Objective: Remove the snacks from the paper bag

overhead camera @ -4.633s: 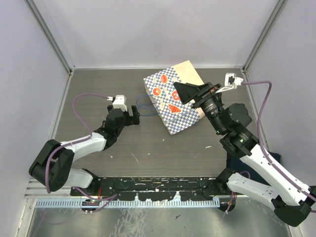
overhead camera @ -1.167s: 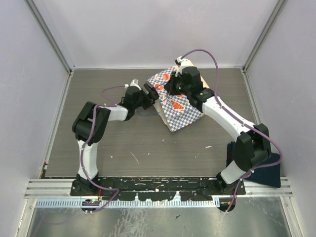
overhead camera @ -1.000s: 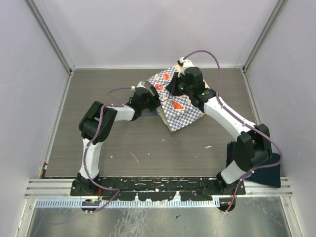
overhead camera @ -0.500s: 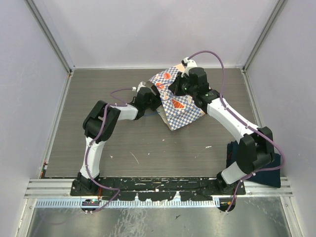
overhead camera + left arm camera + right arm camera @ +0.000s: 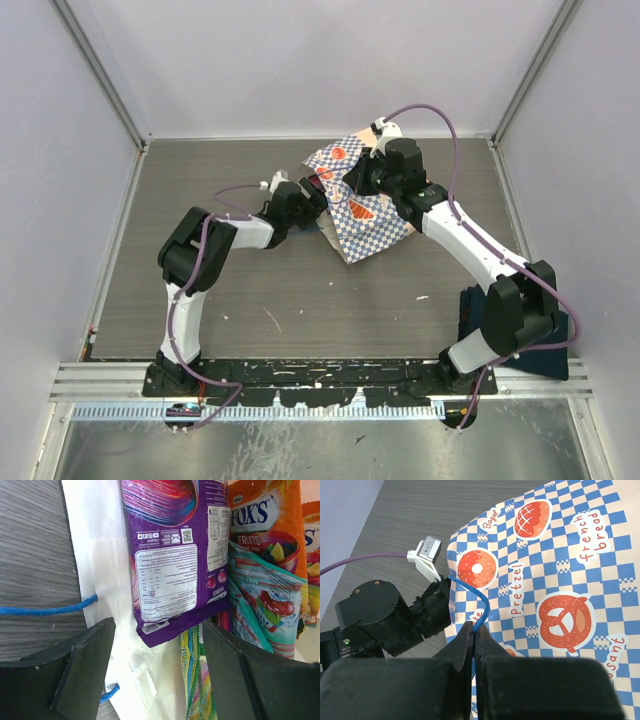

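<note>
On the surface [image 5: 250,285], your paper bag [image 5: 362,228] lay toward 12 o'clock, mouth facing 9. Your left end effector [image 5: 156,635], the nearer, gaped wide at that mouth, the purple snack [image 5: 170,565] ahead, long axis toward 12. Your right end effector [image 5: 473,630] pinched the cord handle [image 5: 486,606].

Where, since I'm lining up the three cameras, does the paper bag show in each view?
Top external: the paper bag lies right of centre toward the back, between both arms.
Left wrist: its white inside fills the left-middle, with snacks in it.
Right wrist: its checkered outside fills the right half.
Shared landmark: the left gripper at the bag's mouth, in all three.
</note>
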Controlling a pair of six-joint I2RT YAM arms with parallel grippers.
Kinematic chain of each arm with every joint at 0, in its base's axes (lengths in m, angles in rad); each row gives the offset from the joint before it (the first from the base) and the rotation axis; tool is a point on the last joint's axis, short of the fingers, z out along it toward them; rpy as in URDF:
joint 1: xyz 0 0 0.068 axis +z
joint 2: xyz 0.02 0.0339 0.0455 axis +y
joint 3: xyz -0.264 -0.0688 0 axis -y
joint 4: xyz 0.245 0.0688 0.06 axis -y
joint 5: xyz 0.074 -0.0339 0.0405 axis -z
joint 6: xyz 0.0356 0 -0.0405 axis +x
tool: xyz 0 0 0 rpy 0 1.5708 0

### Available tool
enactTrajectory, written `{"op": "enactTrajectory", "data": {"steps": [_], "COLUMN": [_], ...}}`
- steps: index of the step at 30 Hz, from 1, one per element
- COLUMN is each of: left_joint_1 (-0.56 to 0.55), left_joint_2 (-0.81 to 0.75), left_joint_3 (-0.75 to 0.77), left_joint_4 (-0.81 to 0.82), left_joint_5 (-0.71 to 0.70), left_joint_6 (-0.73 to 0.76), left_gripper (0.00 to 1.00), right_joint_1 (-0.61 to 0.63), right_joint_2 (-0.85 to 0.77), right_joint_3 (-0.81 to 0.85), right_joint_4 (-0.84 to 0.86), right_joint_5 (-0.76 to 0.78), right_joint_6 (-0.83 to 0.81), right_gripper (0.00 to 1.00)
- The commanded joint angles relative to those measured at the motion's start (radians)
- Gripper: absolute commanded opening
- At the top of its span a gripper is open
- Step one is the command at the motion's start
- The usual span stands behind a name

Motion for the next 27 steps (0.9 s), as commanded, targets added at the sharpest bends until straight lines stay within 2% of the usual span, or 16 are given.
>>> {"op": "enactTrajectory", "data": {"steps": [1, 15, 18, 20, 27], "left_joint_1": [-0.005, -0.066, -0.071, -0.071, -0.063], "left_joint_2": [0.035, 0.088, 0.094, 0.1, 0.108], "left_joint_3": [0.028, 0.075, 0.05, 0.048, 0.116], "left_joint_4": [-0.085, -0.097, -0.062, -0.059, -0.107], "left_joint_5": [-0.008, 0.006, 0.008, 0.011, 0.008], "left_joint_6": [0.007, -0.007, -0.019, -0.019, 0.014], "left_gripper": [0.71, 0.61, 0.48, 0.43, 0.14], "right_joint_1": [-0.011, -0.011, -0.011, -0.012, -0.011], "right_joint_2": [-0.059, -0.073, -0.076, -0.074, -0.08], "right_joint_3": [0.001, -0.01, -0.013, -0.015, -0.022], "right_joint_4": [0.059, 0.058, 0.059, 0.061, 0.063], "right_joint_5": [0.006, 0.011, 0.011, 0.009, 0.004], "right_joint_6": [0.004, 0.009, 0.012, 0.015, 0.02], "right_gripper": [0.01, 0.01, 0.01, 0.01, 0.01]}}
